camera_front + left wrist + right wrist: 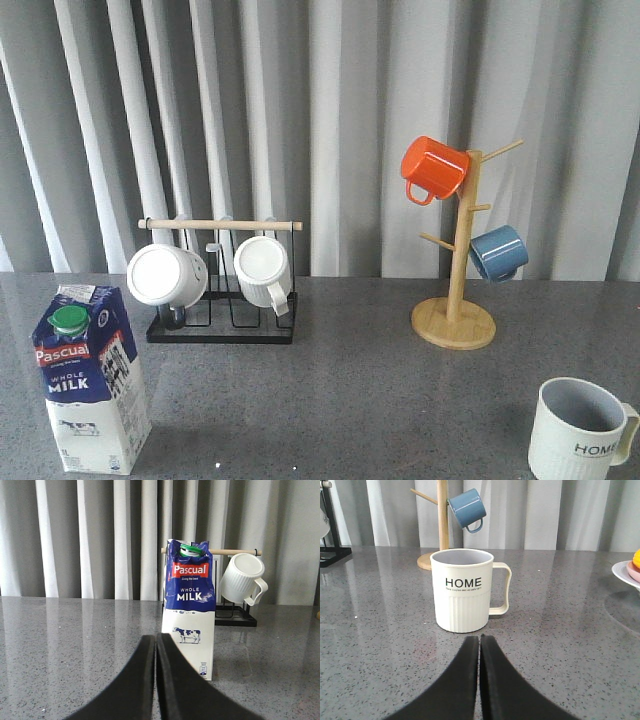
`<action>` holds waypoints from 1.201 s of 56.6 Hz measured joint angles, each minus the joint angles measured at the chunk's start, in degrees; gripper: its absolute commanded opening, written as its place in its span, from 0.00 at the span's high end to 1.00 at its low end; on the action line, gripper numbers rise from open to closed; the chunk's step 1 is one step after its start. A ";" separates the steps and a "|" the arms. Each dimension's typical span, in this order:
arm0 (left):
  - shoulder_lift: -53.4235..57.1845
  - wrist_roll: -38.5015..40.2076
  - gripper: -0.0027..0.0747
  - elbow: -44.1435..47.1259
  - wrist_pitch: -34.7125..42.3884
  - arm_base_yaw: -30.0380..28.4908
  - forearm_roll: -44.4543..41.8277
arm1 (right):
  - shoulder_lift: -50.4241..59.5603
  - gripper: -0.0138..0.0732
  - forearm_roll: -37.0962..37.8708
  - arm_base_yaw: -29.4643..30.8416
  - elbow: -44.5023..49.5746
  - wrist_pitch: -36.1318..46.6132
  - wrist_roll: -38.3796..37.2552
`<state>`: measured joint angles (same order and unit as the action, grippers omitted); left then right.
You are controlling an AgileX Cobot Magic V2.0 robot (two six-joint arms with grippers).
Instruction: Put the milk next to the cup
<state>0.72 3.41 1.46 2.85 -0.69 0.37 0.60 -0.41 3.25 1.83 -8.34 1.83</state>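
The cup (583,430) is cut off by the front view's lower edge, so its base is unseen. In the left wrist view the milk (188,611) hides much of the black rack (235,616) behind it. Beside the cup in the right wrist view, a plate (627,574) runs off the edge; what lies on it is only partly seen. Neither arm shows in the front view.

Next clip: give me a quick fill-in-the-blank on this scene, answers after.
1. The cap on the milk is ____.
2. The cup bears the word ____.
3. The mug highest on the wooden tree is ____.
4. The left gripper has its jaws ____.

Answers: green; HOME; orange; shut
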 measured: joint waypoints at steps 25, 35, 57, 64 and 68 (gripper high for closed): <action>0.00 0.00 0.97 0.00 0.00 0.00 0.00 | 0.00 0.84 0.00 0.00 0.00 0.00 0.00; 0.00 0.00 0.97 0.00 0.00 0.00 0.00 | 0.00 0.84 0.00 0.00 0.00 0.00 0.00; 0.00 0.00 0.97 0.00 0.00 0.00 0.00 | 0.00 0.84 1.71 0.00 0.00 0.07 2.19; 0.00 0.00 0.97 0.00 0.20 0.00 -0.37 | 0.00 0.84 2.43 0.00 0.00 1.54 2.80; 0.00 0.00 0.97 0.00 1.42 0.00 -0.37 | 0.00 0.84 2.98 0.00 0.00 4.30 3.01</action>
<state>0.72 3.41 1.46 4.27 -0.69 0.00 0.60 2.57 3.25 1.83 -4.05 4.83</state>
